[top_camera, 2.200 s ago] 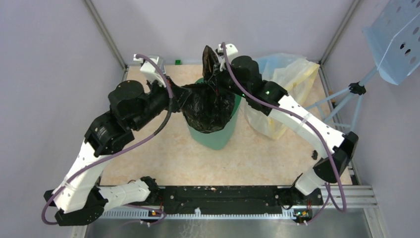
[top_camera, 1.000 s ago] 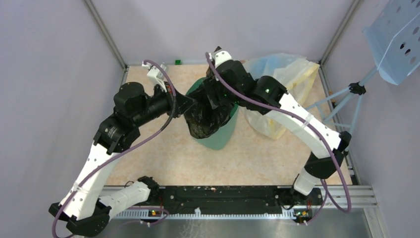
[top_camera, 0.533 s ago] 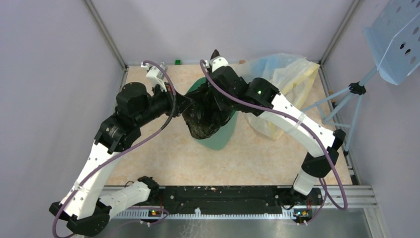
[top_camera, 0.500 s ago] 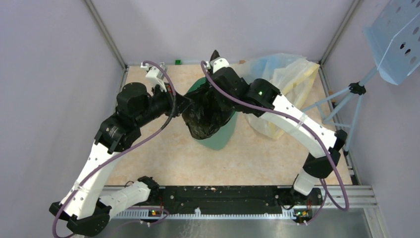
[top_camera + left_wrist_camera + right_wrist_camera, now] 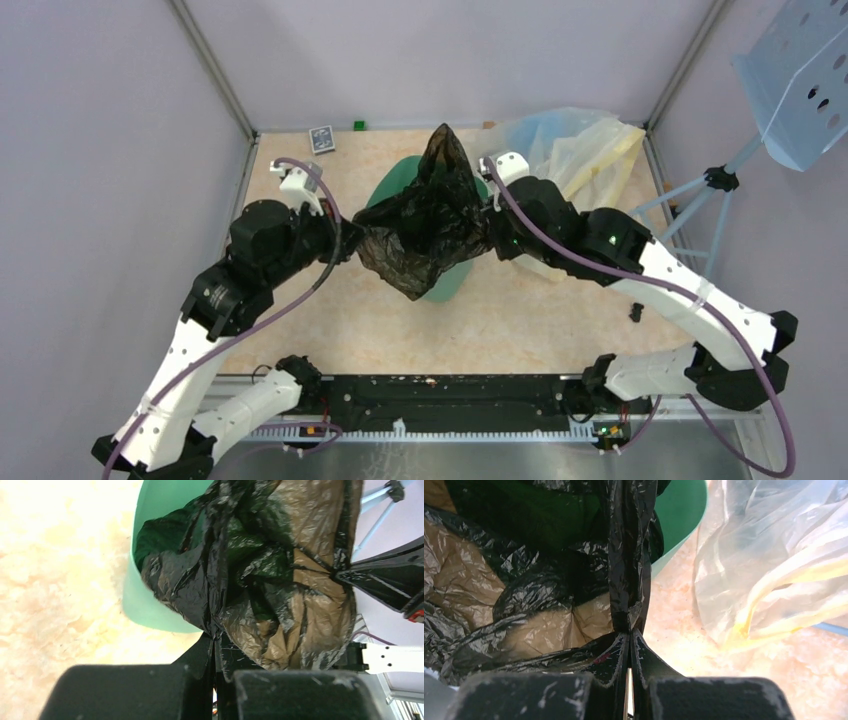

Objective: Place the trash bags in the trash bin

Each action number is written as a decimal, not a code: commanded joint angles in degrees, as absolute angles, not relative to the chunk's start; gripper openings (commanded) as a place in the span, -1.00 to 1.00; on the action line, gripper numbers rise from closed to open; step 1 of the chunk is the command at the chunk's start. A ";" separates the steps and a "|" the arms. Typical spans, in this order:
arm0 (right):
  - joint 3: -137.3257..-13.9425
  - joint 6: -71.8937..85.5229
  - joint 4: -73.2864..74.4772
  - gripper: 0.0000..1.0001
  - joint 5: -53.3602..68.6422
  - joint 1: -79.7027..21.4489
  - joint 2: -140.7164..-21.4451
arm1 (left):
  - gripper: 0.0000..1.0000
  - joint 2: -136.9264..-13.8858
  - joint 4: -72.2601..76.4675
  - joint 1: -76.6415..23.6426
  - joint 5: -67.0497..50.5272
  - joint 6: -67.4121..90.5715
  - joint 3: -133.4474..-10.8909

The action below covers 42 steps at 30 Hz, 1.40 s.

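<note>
Glossy black on mint green and mottled peach

The trash bag is glossy black with white glints along its crinkles, and see-through brown where the film stretches thin. The trash bin is mint green outside and a darker green in its shaded inside. The table is pale peach mottled with cream. The plastic bags are clear with yellowish bands. The left arm and the right arm are white with black joints, and their cables are purple. The small box is bluish, its pattern too small to read, and the little block is green. The perforated tray is pale blue and the walls are pale lilac-grey.
</note>
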<state>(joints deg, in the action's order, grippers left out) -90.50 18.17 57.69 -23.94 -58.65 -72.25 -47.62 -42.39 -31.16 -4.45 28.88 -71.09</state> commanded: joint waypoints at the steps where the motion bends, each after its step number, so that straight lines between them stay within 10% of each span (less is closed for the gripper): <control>1: -84.96 19.60 50.45 -1.00 -21.10 -57.91 -68.89 | -1.00 -45.17 -43.11 -31.02 -1.04 30.08 -67.36; 15: -70.84 18.72 38.51 -1.00 -18.20 -46.18 -65.99 | -1.00 -36.83 -36.43 -30.95 14.67 33.07 -49.00; 24: -74.37 15.64 33.65 -0.75 -15.25 -39.70 -69.97 | -0.65 -40.62 -27.73 -30.82 20.08 30.05 -48.67; 42: -71.66 16.13 28.66 -0.64 -2.90 -31.68 -72.09 | -0.41 -50.78 -21.83 -22.03 4.90 30.02 -45.16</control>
